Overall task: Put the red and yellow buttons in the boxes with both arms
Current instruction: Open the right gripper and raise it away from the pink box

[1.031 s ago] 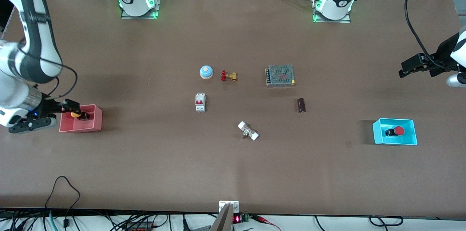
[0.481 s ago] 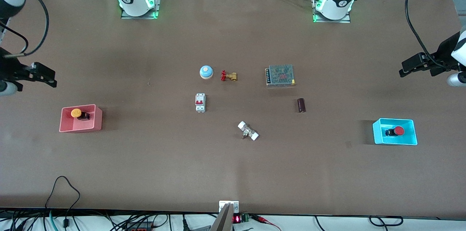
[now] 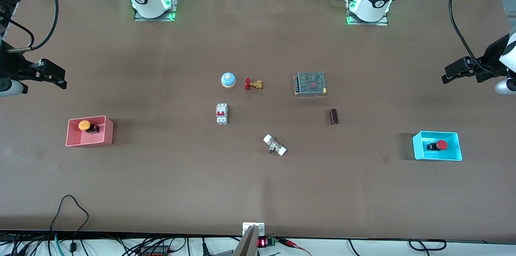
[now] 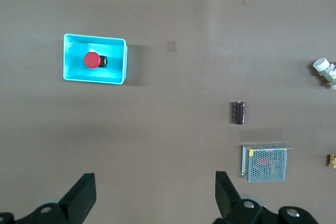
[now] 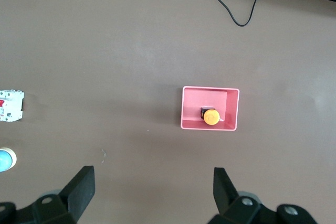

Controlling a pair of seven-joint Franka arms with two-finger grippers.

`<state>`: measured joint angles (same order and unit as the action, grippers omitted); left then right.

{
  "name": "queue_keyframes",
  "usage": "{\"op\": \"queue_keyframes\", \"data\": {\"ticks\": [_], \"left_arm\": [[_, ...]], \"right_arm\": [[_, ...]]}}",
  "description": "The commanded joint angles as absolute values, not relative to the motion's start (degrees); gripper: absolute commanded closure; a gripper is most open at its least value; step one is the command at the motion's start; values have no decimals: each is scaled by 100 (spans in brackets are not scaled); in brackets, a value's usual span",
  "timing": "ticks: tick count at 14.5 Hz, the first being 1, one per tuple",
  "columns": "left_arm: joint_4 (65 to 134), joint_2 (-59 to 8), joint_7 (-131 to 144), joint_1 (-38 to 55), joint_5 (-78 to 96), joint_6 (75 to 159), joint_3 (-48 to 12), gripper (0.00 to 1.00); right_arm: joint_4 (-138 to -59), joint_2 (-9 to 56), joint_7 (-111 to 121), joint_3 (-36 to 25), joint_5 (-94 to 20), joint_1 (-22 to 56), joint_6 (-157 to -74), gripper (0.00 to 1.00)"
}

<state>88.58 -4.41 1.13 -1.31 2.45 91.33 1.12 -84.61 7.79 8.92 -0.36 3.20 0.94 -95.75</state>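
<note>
Since a second ago my right gripper (image 3: 50, 74) has pulled up and away from the pink box (image 3: 108, 135), leaving the yellow button (image 3: 84, 125) lying inside it; it now hangs with fingers spread wide and empty over the table by the edge at the right arm's end. I count two buttons and two boxes, one button per box. The red button (image 3: 442, 145) lies in the cyan box (image 3: 419, 153) near the edge at the left arm's end. My left gripper (image 3: 455, 71) waits in the air over that same edge, fingers apart, holding nothing, well clear of the cyan box.

Each button's black body is only partly visible under its cap, and both arms run out of the front view at its sides.

Toward the middle of the table I see one of each: blue bell (image 3: 228, 80), brass valve (image 3: 253, 84), mesh-covered power supply (image 3: 309, 83), white breaker (image 3: 221, 113), dark cylinder (image 3: 333, 116) and white-ended fitting (image 3: 275, 145).
</note>
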Motion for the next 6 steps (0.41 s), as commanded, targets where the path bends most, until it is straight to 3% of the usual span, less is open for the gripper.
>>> {"op": "queue_keyframes", "data": {"ticks": [1, 6], "left_arm": [[8974, -308, 61, -105, 158, 9088, 141, 0], [8965, -316, 62, -105, 150, 9061, 132, 0]], "right_arm": [[-8446, 729, 800, -9, 352, 105, -9466, 0], [-8464, 686, 413, -9, 360, 263, -9132, 0]]}}
